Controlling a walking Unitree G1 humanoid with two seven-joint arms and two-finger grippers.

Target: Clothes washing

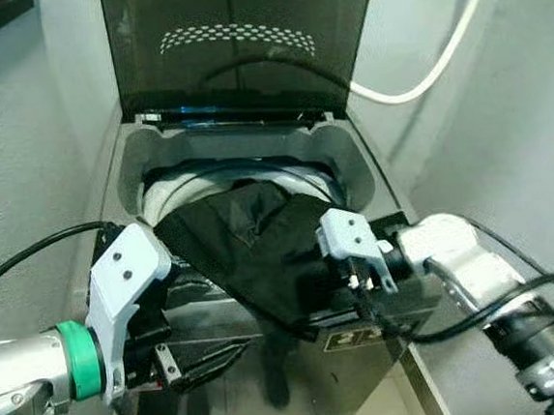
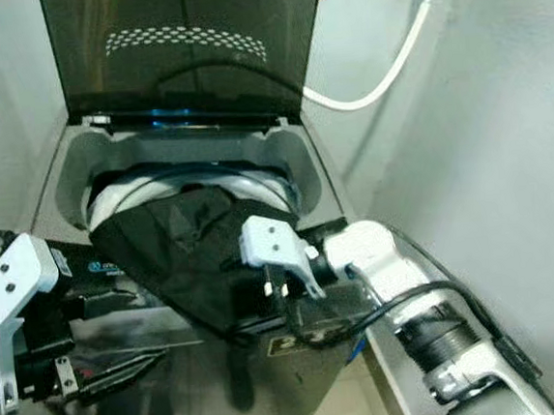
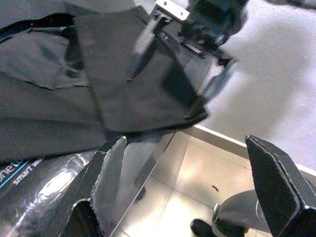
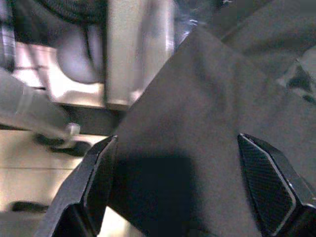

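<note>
Black garment (image 1: pixel 251 249): draped over washer (image 1: pixel 350 153) front rim, half in drum. Right gripper (image 4: pixel 187 197), left gripper (image 3: pixel 197 207): both released, nearby. Risk: cloth slides off to floor.

Black garment (image 1: pixel 251 244) hides drum; right gripper (image 1: pixel 348 294) tips open at cloth edge.

One washing machine (image 1: pixel 350 153), one black garment (image 1: pixel 251 244), seemingly single, two claws (image 1: pixel 189 364) (image 1: pixel 328 295), one white hose (image 1: pixel 434 63)

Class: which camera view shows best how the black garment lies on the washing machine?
The left eye view: the black garment drapes from the washing machine drum opening over its front edge. The right eye view shows the same. Both wrist views show close-up cloth, only the right one between open gripper fingers, without the drum.
</note>
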